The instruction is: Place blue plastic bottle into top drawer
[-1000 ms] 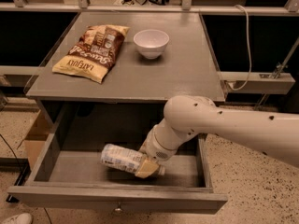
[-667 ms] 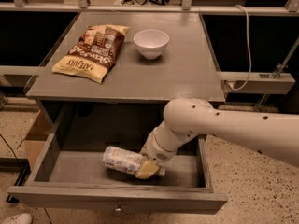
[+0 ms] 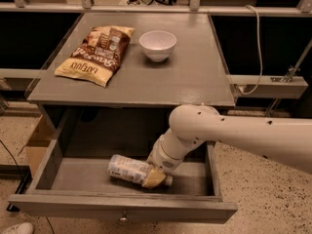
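Observation:
The blue plastic bottle [image 3: 127,168] lies on its side on the floor of the open top drawer [image 3: 122,209], its white cap pointing right. The drawer is pulled well out of the grey cabinet, its small knob at the front centre. My gripper [image 3: 155,177] reaches down into the drawer from the right and sits at the bottle's cap end, its tan fingers around the bottle's neck. The white arm crosses in from the right edge and hides the drawer's right rear part.
On the cabinet top [image 3: 185,82] lie a brown-yellow chip bag [image 3: 96,53] at the left and a white bowl [image 3: 157,45] at the back centre. A cardboard box [image 3: 36,143] stands on the floor at the left. A white cable [image 3: 257,48] hangs at the right.
The bottle has been lowered slightly, onto the drawer floor, and the gripper stays at its cap end with the arm barely shifted.

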Controlling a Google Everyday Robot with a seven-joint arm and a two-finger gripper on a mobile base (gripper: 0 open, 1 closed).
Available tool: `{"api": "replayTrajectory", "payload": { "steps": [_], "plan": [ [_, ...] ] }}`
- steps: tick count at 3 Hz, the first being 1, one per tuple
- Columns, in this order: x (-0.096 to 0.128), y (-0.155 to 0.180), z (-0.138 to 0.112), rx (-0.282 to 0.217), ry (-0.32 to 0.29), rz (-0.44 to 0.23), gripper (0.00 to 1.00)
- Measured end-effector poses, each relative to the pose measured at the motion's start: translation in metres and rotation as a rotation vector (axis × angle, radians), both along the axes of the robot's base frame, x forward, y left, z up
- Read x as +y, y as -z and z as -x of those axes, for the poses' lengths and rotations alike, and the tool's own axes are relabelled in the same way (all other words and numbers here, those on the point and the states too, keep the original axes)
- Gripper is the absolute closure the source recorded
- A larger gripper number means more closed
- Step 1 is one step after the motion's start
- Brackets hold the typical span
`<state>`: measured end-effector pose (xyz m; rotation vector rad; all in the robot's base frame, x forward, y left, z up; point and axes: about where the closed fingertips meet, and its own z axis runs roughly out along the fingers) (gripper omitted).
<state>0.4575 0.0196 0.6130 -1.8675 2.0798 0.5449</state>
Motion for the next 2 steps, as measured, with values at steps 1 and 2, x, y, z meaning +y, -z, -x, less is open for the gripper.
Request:
{"api": "replayTrajectory", "payload": {
  "steps": [1, 2],
  "plan": [
    [0.0, 0.0002, 0.0, 0.0, 0.0, 0.0, 0.82],
    [0.0, 0.0002, 0.0, 0.0, 0.0, 0.0, 0.59]
  ]
}}
